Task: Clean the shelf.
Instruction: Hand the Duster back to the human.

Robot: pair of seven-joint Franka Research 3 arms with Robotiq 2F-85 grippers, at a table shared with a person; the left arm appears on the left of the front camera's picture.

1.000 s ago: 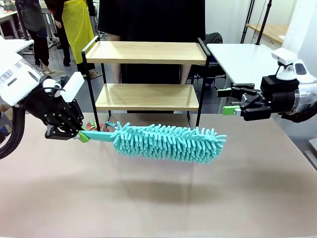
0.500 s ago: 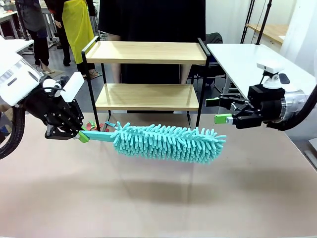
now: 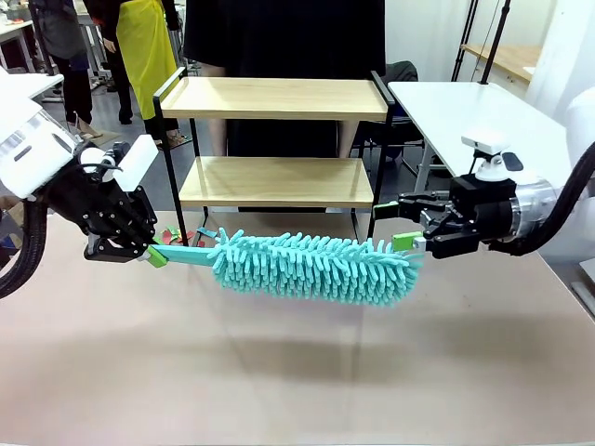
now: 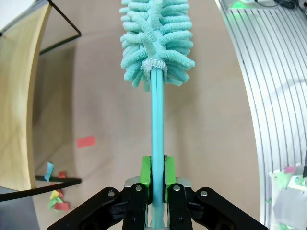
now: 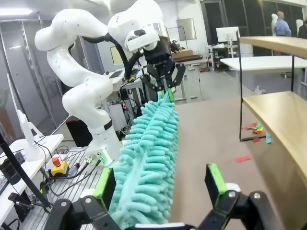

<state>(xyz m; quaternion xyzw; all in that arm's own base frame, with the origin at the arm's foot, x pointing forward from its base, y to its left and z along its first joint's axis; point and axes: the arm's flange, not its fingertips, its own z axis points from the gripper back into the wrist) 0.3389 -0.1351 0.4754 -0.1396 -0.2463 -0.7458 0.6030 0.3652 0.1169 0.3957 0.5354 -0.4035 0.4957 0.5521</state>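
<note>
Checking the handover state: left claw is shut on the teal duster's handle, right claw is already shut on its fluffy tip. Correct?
Not quite. The left claw is shut on the teal duster's handle, but the right claw is open, its green pads standing wide on either side of the fluffy tip. The right wrist view shows the gap.

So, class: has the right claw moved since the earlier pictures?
Yes. The right claw moved leftward, from beside the white table toward the shelf leg.
</note>
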